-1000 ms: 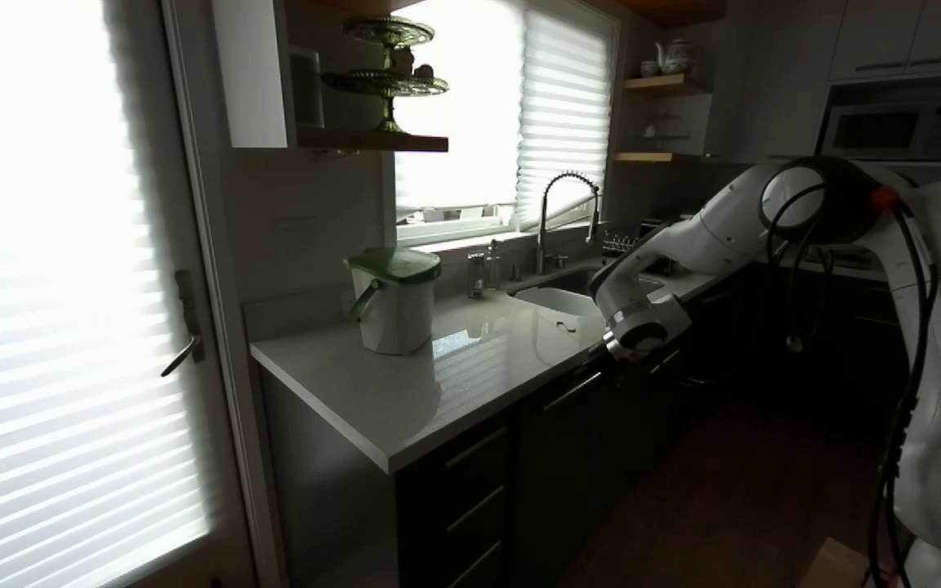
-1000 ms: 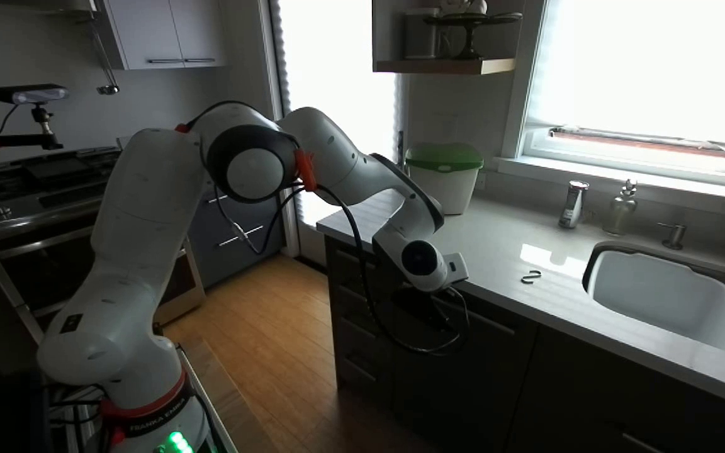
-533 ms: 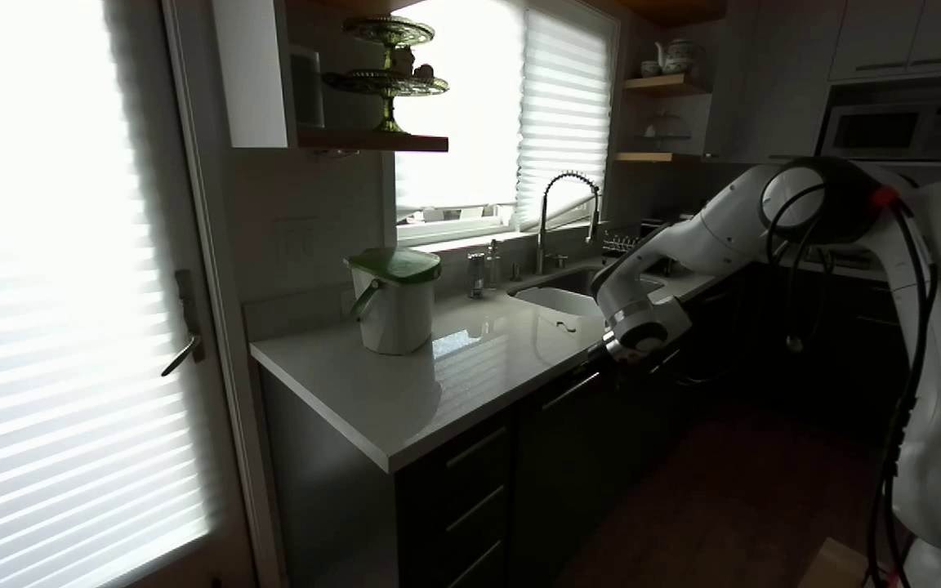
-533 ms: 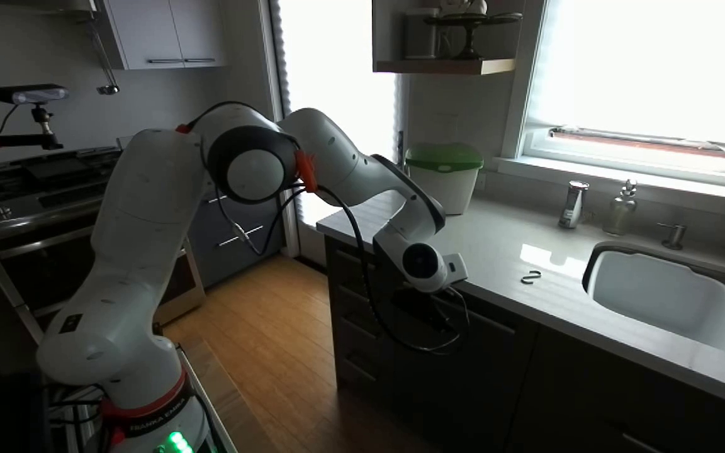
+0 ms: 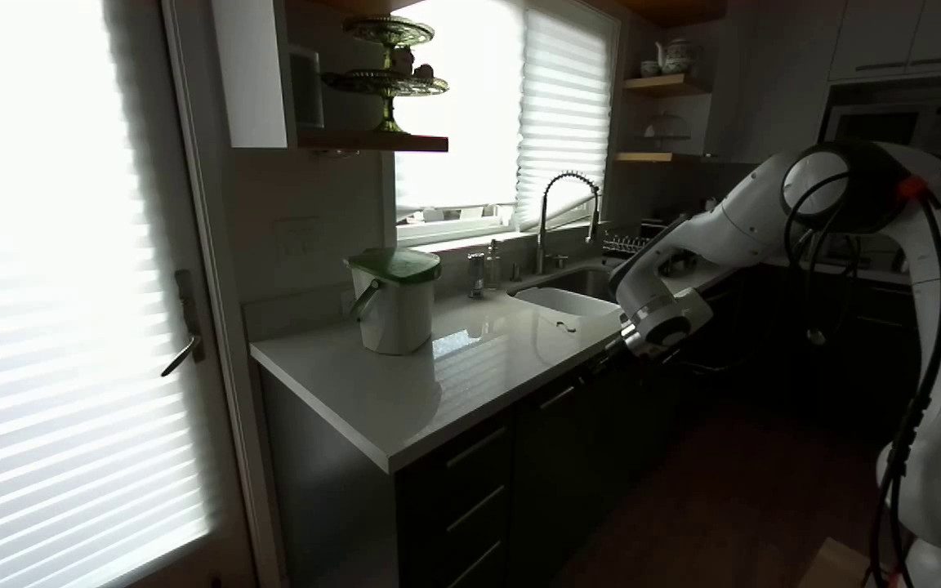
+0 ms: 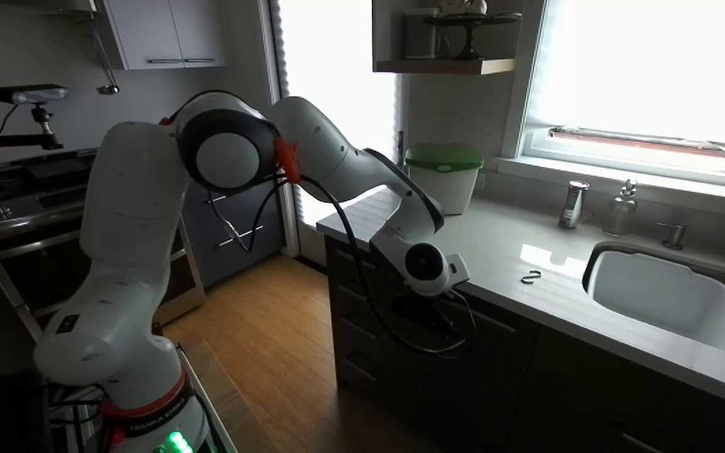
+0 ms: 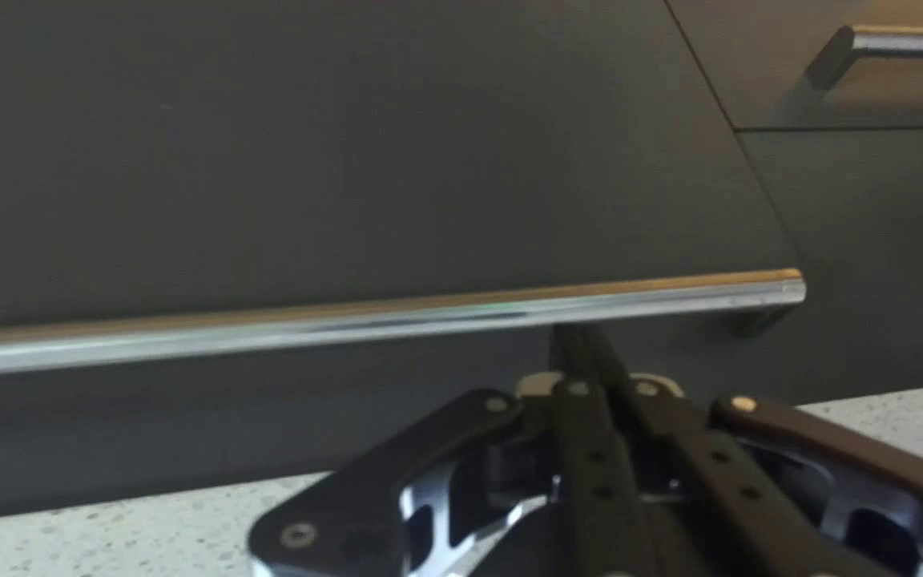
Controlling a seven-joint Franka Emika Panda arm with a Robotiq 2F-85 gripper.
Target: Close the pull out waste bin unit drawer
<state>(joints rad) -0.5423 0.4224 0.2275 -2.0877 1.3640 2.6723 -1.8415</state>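
The dark waste bin drawer front [image 7: 309,176] has a long metal bar handle [image 7: 349,322] and fills most of the wrist view. In an exterior view the front [image 5: 560,465] looks about level with the cabinet fronts beside it, and its handle [image 5: 557,398] partly shows. My gripper [image 7: 578,330] has its fingers together, empty. It points at the front between the handle and the countertop edge. The fingertips end at the handle's edge in the wrist view; whether they touch it I cannot tell. In an exterior view the dark gripper [image 5: 583,379] lies just below the counter edge.
The countertop [image 5: 332,384] overhangs the fronts. Several drawers with bar handles [image 5: 474,449] stand beside the bin drawer. A white bucket with a green lid [image 6: 444,182], an S-shaped hook [image 6: 531,277] and a sink [image 6: 658,296] are on the counter.
The arm has drawn back from the cabinets, its elbow moving away from the counter. The gripper has shifted slightly along and covers more of the handle in an exterior view. The drawer looks unchanged.
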